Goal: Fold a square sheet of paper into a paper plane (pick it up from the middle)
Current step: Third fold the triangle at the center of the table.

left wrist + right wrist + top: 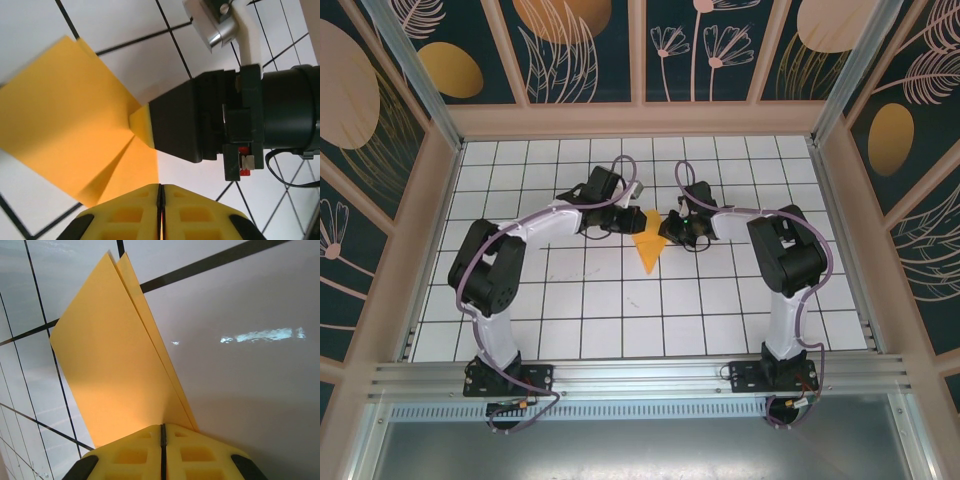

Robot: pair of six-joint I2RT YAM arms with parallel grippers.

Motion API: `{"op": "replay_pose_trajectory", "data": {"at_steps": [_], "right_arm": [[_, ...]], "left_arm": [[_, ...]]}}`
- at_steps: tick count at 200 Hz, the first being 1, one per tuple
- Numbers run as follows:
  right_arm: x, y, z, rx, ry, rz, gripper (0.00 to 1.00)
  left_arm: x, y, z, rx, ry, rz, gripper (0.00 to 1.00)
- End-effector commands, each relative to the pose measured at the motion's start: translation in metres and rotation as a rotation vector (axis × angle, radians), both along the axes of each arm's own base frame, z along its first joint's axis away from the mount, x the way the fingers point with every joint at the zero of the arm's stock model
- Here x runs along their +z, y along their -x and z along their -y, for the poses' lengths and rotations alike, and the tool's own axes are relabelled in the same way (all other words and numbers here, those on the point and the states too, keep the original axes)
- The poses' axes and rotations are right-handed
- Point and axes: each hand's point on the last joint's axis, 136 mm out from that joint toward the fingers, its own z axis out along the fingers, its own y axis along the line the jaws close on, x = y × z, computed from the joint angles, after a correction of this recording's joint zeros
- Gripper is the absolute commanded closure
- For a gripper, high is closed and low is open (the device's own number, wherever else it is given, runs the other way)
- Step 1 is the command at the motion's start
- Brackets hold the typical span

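Our right pincer [161, 426] clamps the folded orange paper [110, 365], and we see our left pincer [160, 186] nearly closed above it.

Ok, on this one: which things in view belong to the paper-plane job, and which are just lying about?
Job:
- paper, orange, part-folded to a point
- left hand, nearly shut above the paper
- right hand, shut on the paper

Just there:
- table, white tiles
- walls, patterned panels
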Motion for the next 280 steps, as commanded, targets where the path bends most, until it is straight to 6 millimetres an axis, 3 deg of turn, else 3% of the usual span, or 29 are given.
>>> {"op": "replay_pose_trajectory", "data": {"at_steps": [1, 45, 88, 128, 153, 186, 232, 280], "right_arm": [[-0.026, 0.011, 0.009, -0.002, 0.074, -0.065, 0.89], [-0.025, 0.011, 0.008, 0.003, 0.074, -0.063, 0.89], [-0.017, 0.009, 0.004, 0.016, 0.055, -0.049, 0.89], [0.025, 0.003, -0.008, 0.048, -0.015, 0.031, 0.87], [0.049, 0.011, -0.015, 0.068, -0.055, 0.065, 0.86], [0.036, 0.032, -0.025, 0.090, -0.077, 0.017, 0.87], [0.003, 0.046, -0.019, 0.069, -0.044, -0.042, 0.88], [-0.014, 0.052, -0.013, 0.067, -0.010, -0.064, 0.89]], "left_arm": [[-0.016, 0.007, 0.012, 0.003, 0.101, -0.102, 0.88], [-0.049, 0.002, 0.011, 0.051, 0.071, -0.142, 0.89], [-0.088, 0.007, -0.004, 0.088, -0.030, -0.184, 0.91], [-0.104, 0.008, -0.012, 0.092, -0.079, -0.181, 0.91], [-0.106, 0.010, -0.014, 0.088, -0.085, -0.179, 0.91], [-0.108, 0.011, -0.013, 0.075, -0.090, -0.177, 0.91], [-0.110, 0.012, -0.016, 0.076, -0.106, -0.173, 0.91], [-0.109, 0.010, -0.016, 0.075, -0.108, -0.164, 0.92]]}}
